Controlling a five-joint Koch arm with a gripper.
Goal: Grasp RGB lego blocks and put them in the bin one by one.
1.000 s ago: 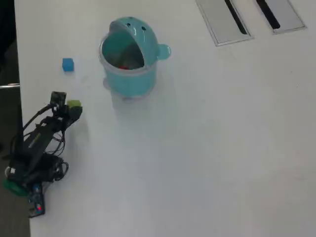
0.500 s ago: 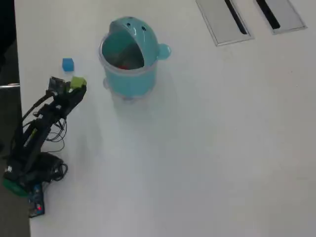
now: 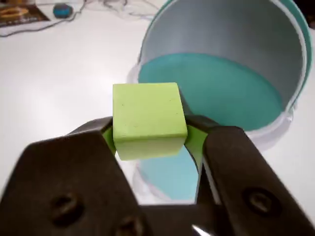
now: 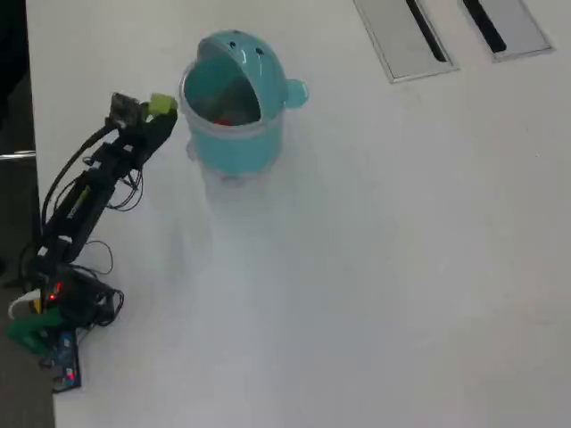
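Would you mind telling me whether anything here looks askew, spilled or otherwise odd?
Nothing stands out. The end effector holds the yellow-green block squarely beside the bin, which stands upright with its lid open; something red lies inside it.

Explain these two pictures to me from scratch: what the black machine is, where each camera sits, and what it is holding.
The black machine is a small hobby robot arm fixed at the edge of a white table. The overhead view looks down at a slant on the whole scene. The wrist view comes from a camera riding on the arm, looking out past its gripper, the two dark jaws at the bottom. Those jaws are shut on a yellow-green block, which also shows in the overhead view, just left of the teal bin. The bin's lid is open, and something red lies inside. The blue block is not visible in either picture.
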